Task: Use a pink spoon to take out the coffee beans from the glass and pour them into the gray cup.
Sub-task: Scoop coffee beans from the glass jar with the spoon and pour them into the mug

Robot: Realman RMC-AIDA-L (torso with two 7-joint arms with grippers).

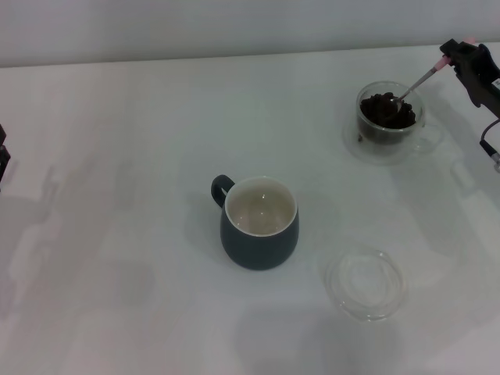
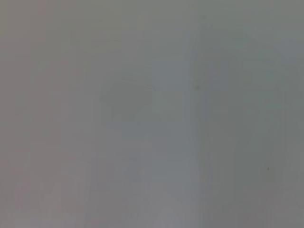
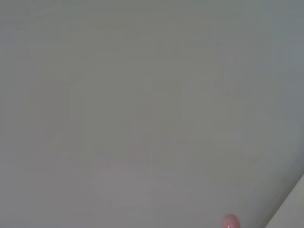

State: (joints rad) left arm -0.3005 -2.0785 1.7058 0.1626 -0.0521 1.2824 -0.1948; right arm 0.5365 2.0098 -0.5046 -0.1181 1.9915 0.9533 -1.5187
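Note:
The glass [image 1: 391, 117] stands at the far right on a clear saucer and holds a heap of coffee beans [image 1: 387, 109]. My right gripper [image 1: 459, 56] is shut on the pink spoon [image 1: 422, 80] by its pink handle, with the silver bowl dipped into the beans. The handle's pink end shows in the right wrist view [image 3: 231, 222]. The gray cup [image 1: 259, 223] stands in the middle of the table, cream inside, handle to the back left, with no beans in it. My left gripper [image 1: 2, 160] is parked at the left edge.
A flat clear glass saucer [image 1: 366, 283] lies on the white table in front and to the right of the gray cup. The left wrist view shows only blank gray wall.

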